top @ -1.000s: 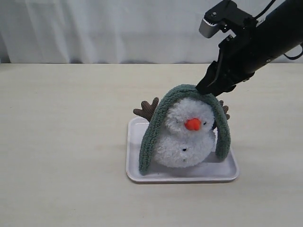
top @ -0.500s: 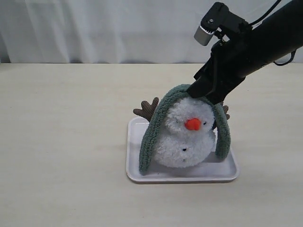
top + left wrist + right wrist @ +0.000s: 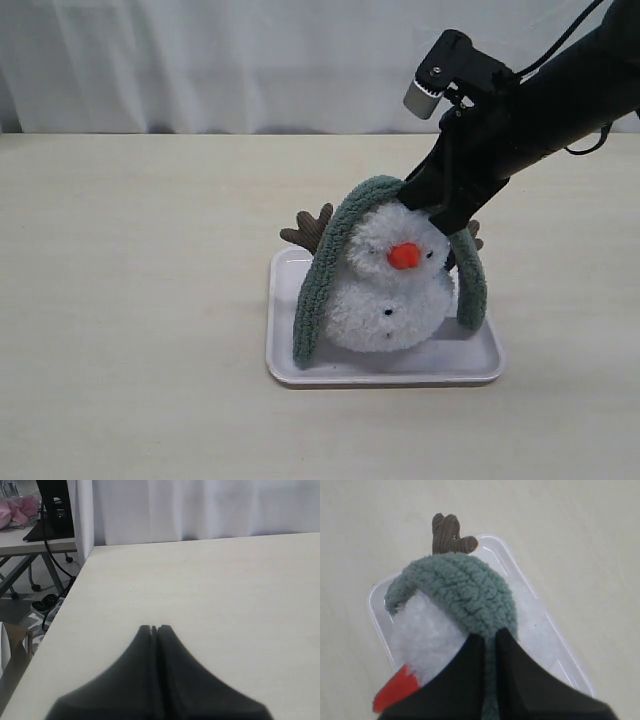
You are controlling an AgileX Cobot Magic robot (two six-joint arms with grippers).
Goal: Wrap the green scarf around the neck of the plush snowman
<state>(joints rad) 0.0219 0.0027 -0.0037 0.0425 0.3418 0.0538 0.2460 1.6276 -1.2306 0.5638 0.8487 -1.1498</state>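
Note:
The plush snowman (image 3: 390,290) sits in a white tray (image 3: 290,370), leaning a little to the right, its orange nose (image 3: 404,256) facing the camera. The green scarf (image 3: 330,260) lies draped over the top of its head, one end hanging down each side into the tray. My right gripper (image 3: 430,205) is shut on the scarf at the right of the head; the wrist view shows the green knit (image 3: 470,592) pinched between the black fingers (image 3: 515,655). The neck is not covered by the scarf. My left gripper (image 3: 154,628) is shut over bare table, out of the exterior view.
A brown twig arm (image 3: 308,228) sticks out behind the scarf on the left. The tray stands mid-table on a pale wooden top (image 3: 130,300). A white curtain (image 3: 220,60) hangs behind. The left wrist view shows the table's edge and a dark stand (image 3: 50,510) beyond.
My right gripper came down to the left onto the scarf and shut on it. The snowman's head has tipped slightly left and the scarf's right end has pulled in.

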